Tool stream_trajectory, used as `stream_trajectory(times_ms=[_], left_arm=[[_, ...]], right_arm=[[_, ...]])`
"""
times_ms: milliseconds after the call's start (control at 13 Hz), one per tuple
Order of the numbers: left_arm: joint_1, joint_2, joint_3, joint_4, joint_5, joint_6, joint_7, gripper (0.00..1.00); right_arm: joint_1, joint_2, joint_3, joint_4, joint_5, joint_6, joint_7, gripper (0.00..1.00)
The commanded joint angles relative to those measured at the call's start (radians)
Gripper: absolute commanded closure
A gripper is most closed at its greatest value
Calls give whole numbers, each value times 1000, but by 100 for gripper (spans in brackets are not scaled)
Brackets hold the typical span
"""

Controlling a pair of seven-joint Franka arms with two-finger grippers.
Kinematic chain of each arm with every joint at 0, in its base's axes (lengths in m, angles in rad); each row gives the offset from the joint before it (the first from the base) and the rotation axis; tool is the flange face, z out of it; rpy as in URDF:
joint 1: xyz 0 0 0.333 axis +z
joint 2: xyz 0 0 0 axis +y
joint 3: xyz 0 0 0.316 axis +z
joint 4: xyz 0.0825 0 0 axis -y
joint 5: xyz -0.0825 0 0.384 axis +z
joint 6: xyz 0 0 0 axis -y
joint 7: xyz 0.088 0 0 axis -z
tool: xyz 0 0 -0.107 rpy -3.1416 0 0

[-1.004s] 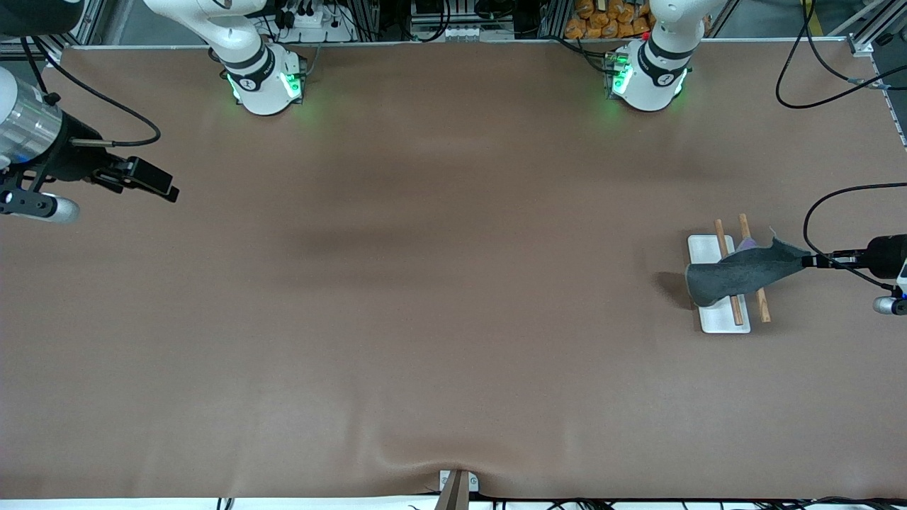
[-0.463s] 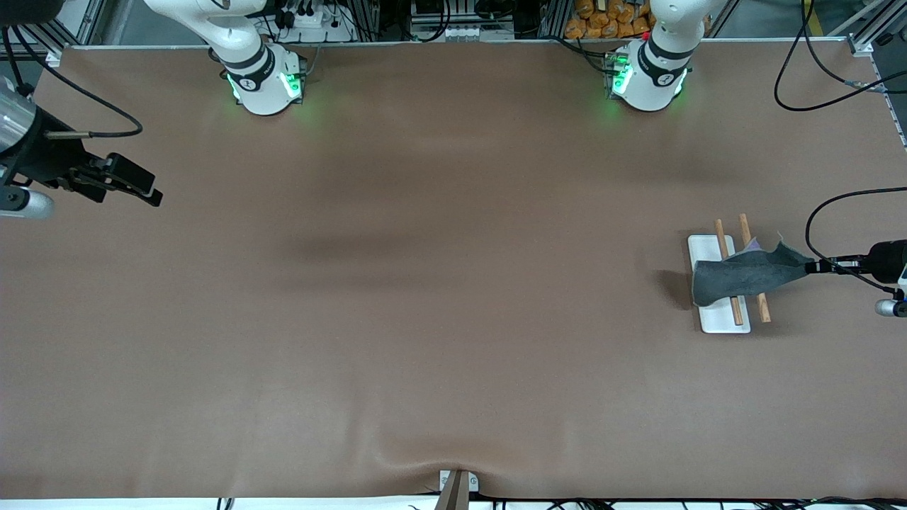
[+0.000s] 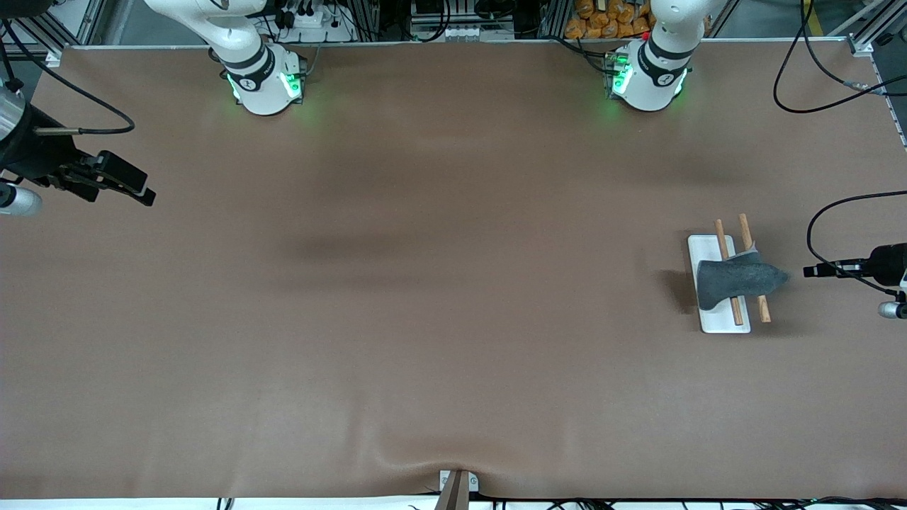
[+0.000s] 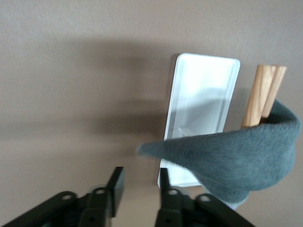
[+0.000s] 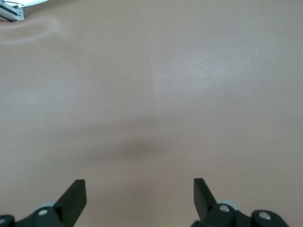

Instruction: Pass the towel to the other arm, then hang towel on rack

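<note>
The dark grey towel hangs draped over the two brown rods of the rack, whose white base plate sits near the left arm's end of the table. In the left wrist view the towel lies over the rods above the white base. My left gripper is open and empty, just clear of the towel's tip; its jaws stand slightly apart with nothing between them. My right gripper is open and empty over the table's edge at the right arm's end; it also shows in the right wrist view.
Black cables loop over the table corner near the left arm's base. A small clamp sits at the table's front edge. The brown table cover has a ripple near that clamp.
My left gripper has opened and let go of the towel, which has dropped onto the rods. My right gripper has drawn back toward the table's edge.
</note>
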Motion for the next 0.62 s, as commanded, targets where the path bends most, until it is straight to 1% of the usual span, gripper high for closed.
stream_trajectory(times_ms=[0, 154, 232, 463, 540], left_arm=[[-2, 12, -17, 43, 13, 3, -2, 0], [1, -1, -20, 46, 13, 2, 8, 0], [-2, -30, -20, 46, 12, -9, -2, 0], [-8, -105, -75, 46, 18, -50, -80, 0], [-8, -131, -113, 46, 21, -58, -122, 0]], right_arm=[[-38, -10, 33, 1, -8, -11, -14, 0], [-49, -11, 45, 1, -10, -11, -13, 0], [-49, -11, 46, 1, -10, -12, -14, 0], [-47, -11, 42, 0, -11, -35, -14, 0], [-47, -11, 41, 0, -11, -37, -14, 0]])
